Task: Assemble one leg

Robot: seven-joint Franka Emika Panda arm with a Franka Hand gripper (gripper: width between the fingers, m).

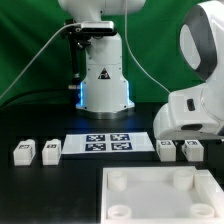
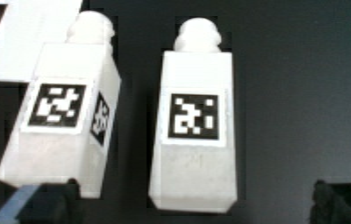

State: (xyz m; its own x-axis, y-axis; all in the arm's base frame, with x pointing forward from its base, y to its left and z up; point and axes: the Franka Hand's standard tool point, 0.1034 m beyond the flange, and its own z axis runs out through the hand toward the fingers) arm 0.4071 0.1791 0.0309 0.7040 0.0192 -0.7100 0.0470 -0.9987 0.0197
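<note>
The Panda arm (image 1: 195, 100) hangs over the black surface (image 1: 40, 190) at the exterior view's 3 o'clock. The white tray (image 1: 150, 200) lies at 5 o'clock, the marker board (image 1: 100, 143) at centre, and a spare leg (image 1: 23, 152) at 9 o'clock. In the wrist view the tool (image 2: 193, 203), fingers apart and empty, hovers above the leg (image 2: 193, 115), with a neighbouring leg (image 2: 65, 110) just beside it.
</note>
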